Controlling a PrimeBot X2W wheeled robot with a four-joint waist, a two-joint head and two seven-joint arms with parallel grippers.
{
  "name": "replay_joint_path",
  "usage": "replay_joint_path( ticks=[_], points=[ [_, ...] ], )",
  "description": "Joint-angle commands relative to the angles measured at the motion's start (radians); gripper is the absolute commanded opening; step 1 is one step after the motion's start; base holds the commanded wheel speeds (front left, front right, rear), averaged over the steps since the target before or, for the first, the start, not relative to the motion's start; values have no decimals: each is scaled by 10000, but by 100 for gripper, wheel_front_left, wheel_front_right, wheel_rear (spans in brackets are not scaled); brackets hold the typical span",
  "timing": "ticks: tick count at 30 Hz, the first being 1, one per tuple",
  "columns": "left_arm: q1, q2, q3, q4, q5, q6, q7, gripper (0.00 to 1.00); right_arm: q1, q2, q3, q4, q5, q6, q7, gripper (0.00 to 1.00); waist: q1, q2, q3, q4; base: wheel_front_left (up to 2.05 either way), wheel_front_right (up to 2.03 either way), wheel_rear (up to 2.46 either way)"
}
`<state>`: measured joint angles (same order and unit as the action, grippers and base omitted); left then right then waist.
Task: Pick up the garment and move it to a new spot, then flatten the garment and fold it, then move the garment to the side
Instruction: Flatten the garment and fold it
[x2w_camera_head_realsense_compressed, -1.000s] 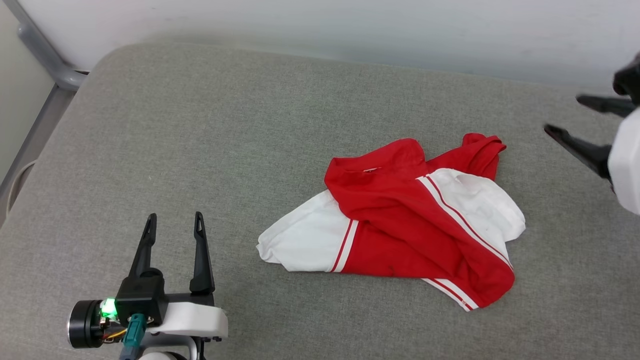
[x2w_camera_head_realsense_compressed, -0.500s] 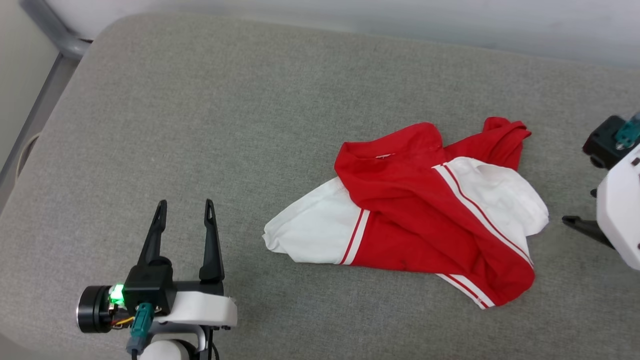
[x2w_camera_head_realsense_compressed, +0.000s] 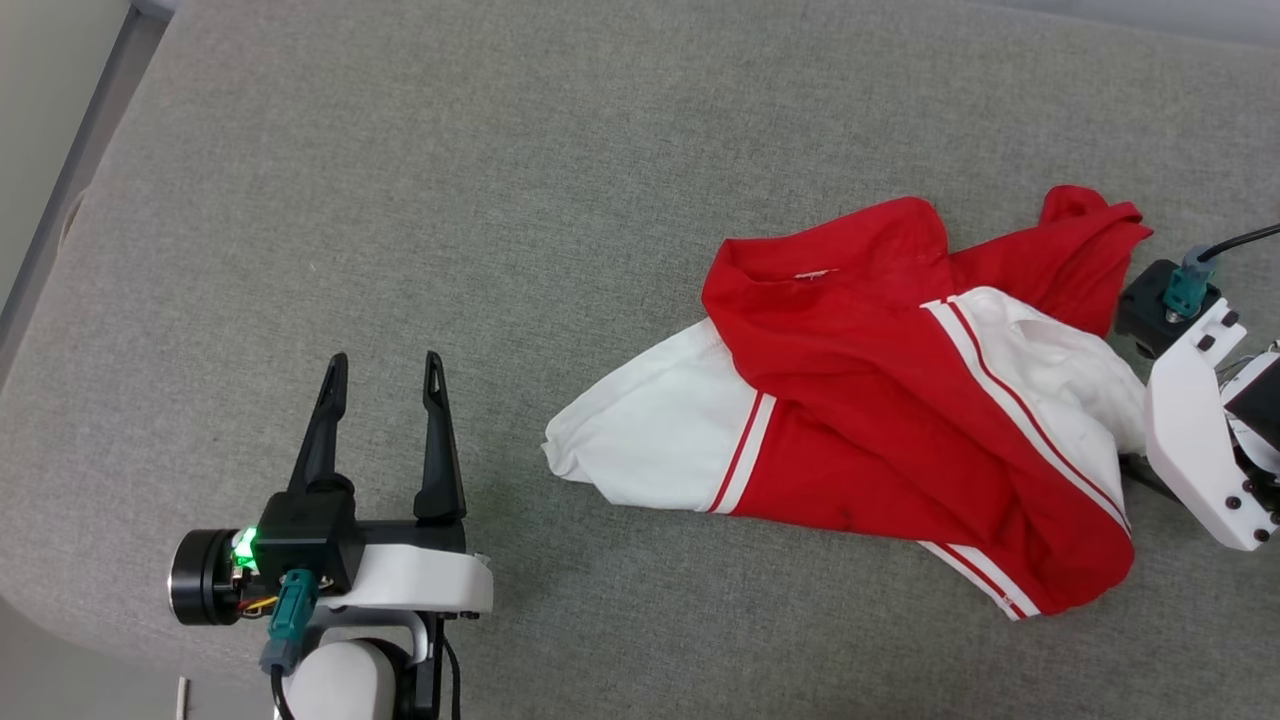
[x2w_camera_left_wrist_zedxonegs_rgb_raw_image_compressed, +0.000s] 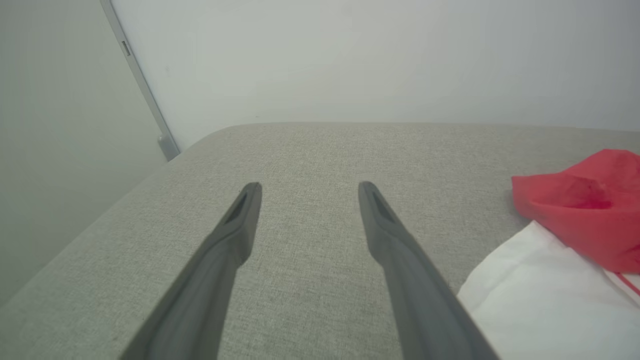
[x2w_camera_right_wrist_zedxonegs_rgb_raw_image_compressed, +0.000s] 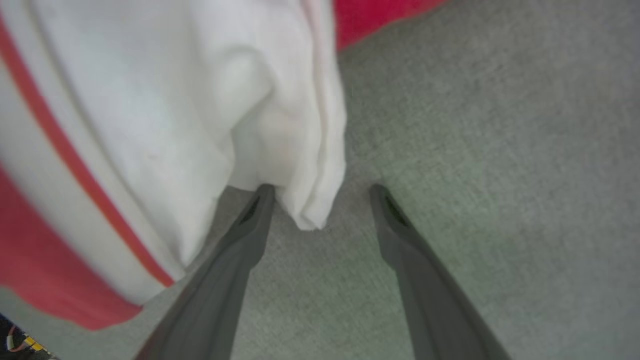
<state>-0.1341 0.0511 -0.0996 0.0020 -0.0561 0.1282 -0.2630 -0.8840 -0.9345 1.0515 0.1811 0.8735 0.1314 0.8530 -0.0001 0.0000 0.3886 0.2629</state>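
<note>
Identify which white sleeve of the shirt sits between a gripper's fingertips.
The sleeve toward the robot's right, its corner between the right gripper's open fingertips; the other sleeve lies untouched.

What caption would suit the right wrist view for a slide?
Open right gripper poised at the white sleeve edge of the crumpled garment on a grey fabric surface.

- Garment (x2w_camera_head_realsense_compressed: 850, 380), right of frame: bright red body, white sleeves, red-and-white striped trim.
- Cushion (x2w_camera_head_realsense_compressed: 500, 200) underneath: flecked grey weave.
- Left gripper (x2w_camera_head_realsense_compressed: 385, 358), lower left: black fingers, white casing, green light glowing.
</note>
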Motion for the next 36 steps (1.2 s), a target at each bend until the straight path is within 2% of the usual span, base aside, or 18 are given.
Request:
replay_joint_path(
  ticks=[1, 4, 5, 6, 7, 15, 20, 24, 29, 36],
  points=[
    [-134, -10, -31, 22, -8, 59, -25, 100, 418, 272, 402, 204, -75, -14, 17, 100, 1, 0, 48, 22, 0, 0, 0],
    [-194, -11, -16, 50, -26, 85, -25, 100, 631, 361, 796, 364, -118, -11, -35, 100, 1, 0, 91, -25, 0, 0, 0],
    [-193, -10, -7, 59, -18, 86, -25, 100, 672, 378, 905, 395, -116, -9, -69, 93, 1, 0, 94, -51, 0, 0, 0],
    [-201, -10, 5, 74, -3, 79, -25, 100, 700, 406, 995, 416, -101, -8, -124, 14, 1, 0, 86, -84, 0, 0, 0],
    [-207, -10, 21, 83, 22, 70, -25, 100, 714, 440, 1059, 422, -42, -8, -215, 0, 1, 0, 68, -124, 0, 0, 0],
    [117, -8, 250, 220, 206, -38, -25, 100, 470, 488, 471, 166, 243, -9, -2109, 0, 1, 0, -638, -582, 0, 0, 0],
    [565, 66, 420, 261, 317, -106, -25, 100, 1092, -89, -49, -587, 633, -14, -3205, 0, 1, 0, -1447, -959, 0, 0, 0],
    [949, 132, 555, 284, 363, -123, -25, 100, 2135, -612, -623, -1432, 1055, -13, -3788, 0, 1, 0, -2032, -1290, 0, 0, 0],
    [1319, 187, 612, 269, 427, -172, -25, 100, 3884, -1180, -1941, -2012, 1871, -13, -4450, 0, 1, 0, -2538, -1598, 0, 0, 0],
    [1637, 223, 673, 164, 462, -181, -25, 100, 6465, -1691, -3995, -1470, 2968, -14, -5219, 0, 1, 0, -2735, -1904, 0, 0, 0]
  ],
)
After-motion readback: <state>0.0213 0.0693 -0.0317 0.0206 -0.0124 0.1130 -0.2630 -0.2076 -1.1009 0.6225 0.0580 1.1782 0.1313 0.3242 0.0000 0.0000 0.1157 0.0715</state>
